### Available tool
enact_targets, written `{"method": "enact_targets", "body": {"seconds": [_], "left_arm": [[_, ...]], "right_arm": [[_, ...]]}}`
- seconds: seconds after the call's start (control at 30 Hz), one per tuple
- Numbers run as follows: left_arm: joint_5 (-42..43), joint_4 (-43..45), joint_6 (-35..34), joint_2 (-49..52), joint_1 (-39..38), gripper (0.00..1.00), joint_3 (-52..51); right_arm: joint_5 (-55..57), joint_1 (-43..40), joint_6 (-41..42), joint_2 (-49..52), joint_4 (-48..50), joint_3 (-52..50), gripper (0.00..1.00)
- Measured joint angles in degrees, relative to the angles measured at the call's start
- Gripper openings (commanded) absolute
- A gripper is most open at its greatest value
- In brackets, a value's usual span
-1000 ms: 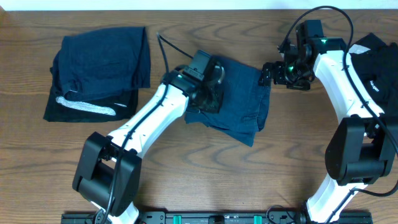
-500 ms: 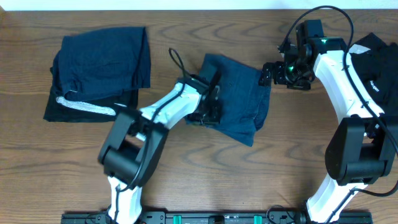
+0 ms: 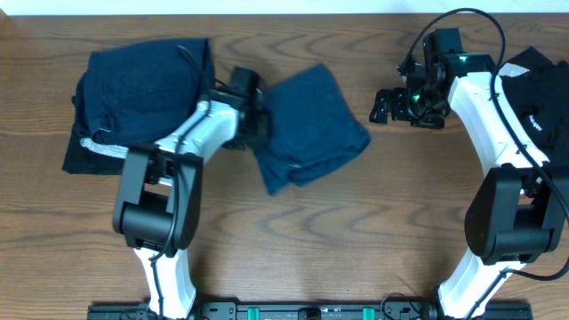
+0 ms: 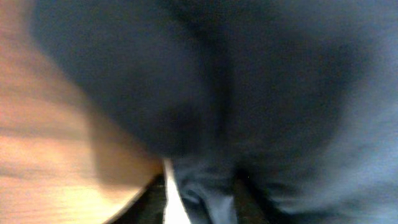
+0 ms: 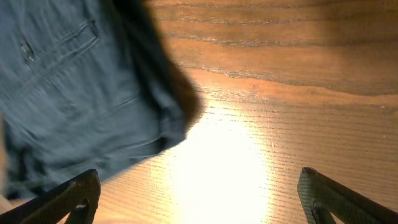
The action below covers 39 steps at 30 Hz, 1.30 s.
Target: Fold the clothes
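A folded navy-blue garment lies on the table left of centre. My left gripper is at its left edge and opening. In the left wrist view the navy cloth fills the blurred frame and sits bunched between my fingers. A stack of folded clothes, navy on top and black with white marks below, lies at the far left, just left of my left gripper. My right gripper is open and empty, right of the garment. In the right wrist view it hovers over bare wood beside the garment.
A black garment lies at the right edge, partly under my right arm. The wooden table has bare room along the front. My left arm lies across the front of the left stack.
My left gripper has dragged the folded navy garment to the left, toward the stack, and the garment has turned. My right arm has not moved.
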Motion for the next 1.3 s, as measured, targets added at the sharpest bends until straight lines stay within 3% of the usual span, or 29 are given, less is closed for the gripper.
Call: {"method": "enact_targets", "body": {"seconds": [0.13, 0.23, 0.33, 0.47, 0.67, 1.0, 1.3], "left_arm": [[-3.85, 4.09, 1.79, 0.35, 2.64, 0.66, 1.29], [-5.18, 3.23, 2.95, 0.42, 2.58, 0.68, 4.61], [-5.6, -0.72, 3.15, 0.17, 2.08, 0.77, 9.46], [-5.68, -8.39, -1.07, -2.6, 1.57, 0.82, 11.76], [-2.19, -17.77, -7.39, -5.51, 1.16, 0.83, 11.96], [0.83, -16.94, -10.97, -5.46, -6.05, 0.84, 9.81], [-3.63, -16.41, -14.99, -5.46, -10.16, 0.84, 8.59]], "right_arm": [[0.0, 0.0, 0.0, 0.0, 0.0, 0.0, 0.99], [0.0, 0.0, 0.0, -0.02, 0.0, 0.0, 0.99], [0.0, 0.0, 0.0, -0.02, 0.0, 0.0, 0.99], [0.0, 0.0, 0.0, 0.0, 0.0, 0.0, 0.99], [-0.02, 0.0, 0.0, 0.0, 0.0, 0.0, 0.99], [0.0, 0.0, 0.0, 0.0, 0.0, 0.0, 0.99], [0.0, 0.0, 0.0, 0.0, 0.0, 0.0, 0.99]]}}
